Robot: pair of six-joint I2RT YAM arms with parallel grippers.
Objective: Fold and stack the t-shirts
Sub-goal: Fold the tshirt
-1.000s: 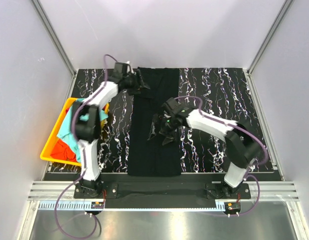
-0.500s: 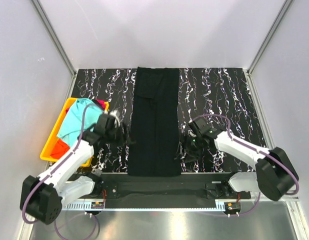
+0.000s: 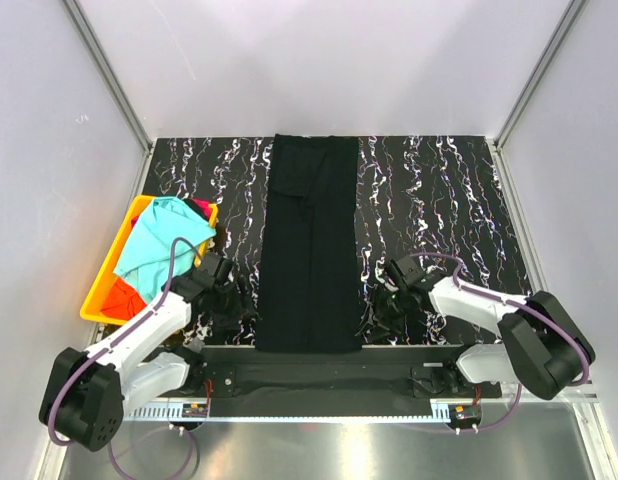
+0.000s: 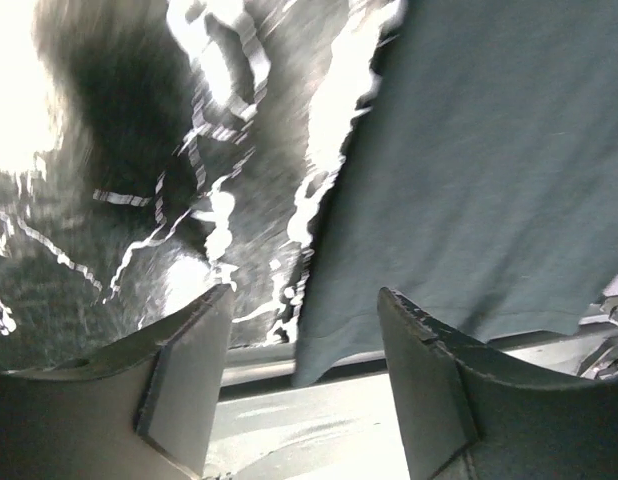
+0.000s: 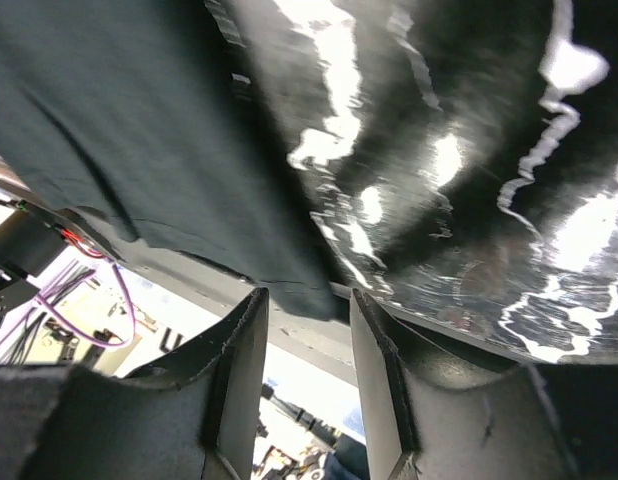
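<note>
black marbled table [image 3: 439, 200], black t-shirt [image 3: 309, 250] lying as a long strip, left gripper [image 3: 234, 300] spread beside its near corner, right gripper [image 3: 383, 309] narrowly apart (nothing clearly pinched) opposite

Broad bare marbled tabletop [image 3: 439, 200] right of the black t-shirt [image 3: 311, 250]. Narrower lane on its left, hemmed by the yellow bin [image 3: 97, 295] heaped with a turquoise t-shirt [image 3: 159, 240]. Crowded at the near corners by the left gripper [image 3: 234, 300] and right gripper [image 3: 382, 310], low beside the hem. Seemingly little clearance at the front lip, though blurred. Boxed in by walls [image 3: 49, 200] on three sides.
</note>
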